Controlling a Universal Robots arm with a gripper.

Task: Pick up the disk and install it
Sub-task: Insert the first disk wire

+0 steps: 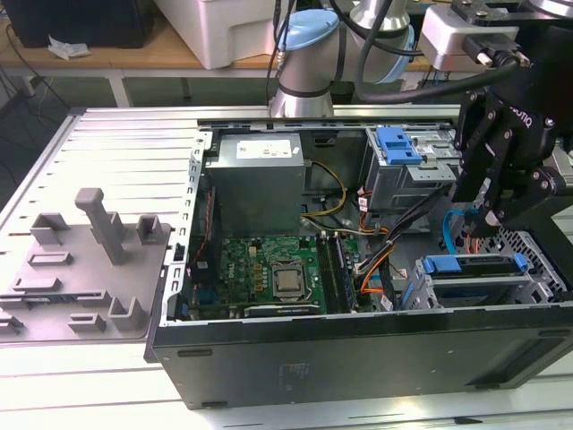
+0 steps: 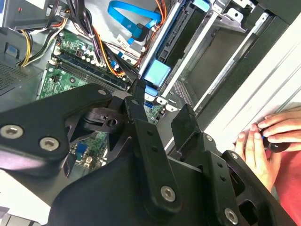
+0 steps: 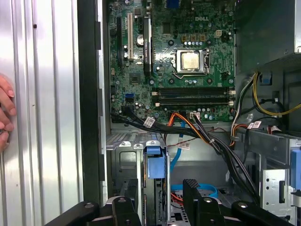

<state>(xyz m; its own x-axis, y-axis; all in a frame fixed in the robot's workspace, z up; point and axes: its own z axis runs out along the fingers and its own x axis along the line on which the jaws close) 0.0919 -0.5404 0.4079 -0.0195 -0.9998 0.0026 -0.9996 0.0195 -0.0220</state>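
Note:
The disk (image 1: 473,283) sits in the lower drive cage at the front of the open computer case, on the exterior view's right, its blue rail along the top. In both wrist views its blue end tab (image 3: 155,163) (image 2: 157,73) shows in the cage slot. My black gripper (image 1: 484,222) hangs just above that cage. It is open: its two fingers stand apart on either side of the blue tab (image 3: 160,184) (image 2: 160,101), with nothing between them and without touching it.
The case holds a green motherboard (image 1: 269,269), a grey power-supply box (image 1: 258,179), a second cage with a blue bracket (image 1: 399,145) and loose cables (image 3: 207,136). A person's hands hold a small black object beside the case. Grey fixtures (image 1: 89,260) lie on the exterior view's left.

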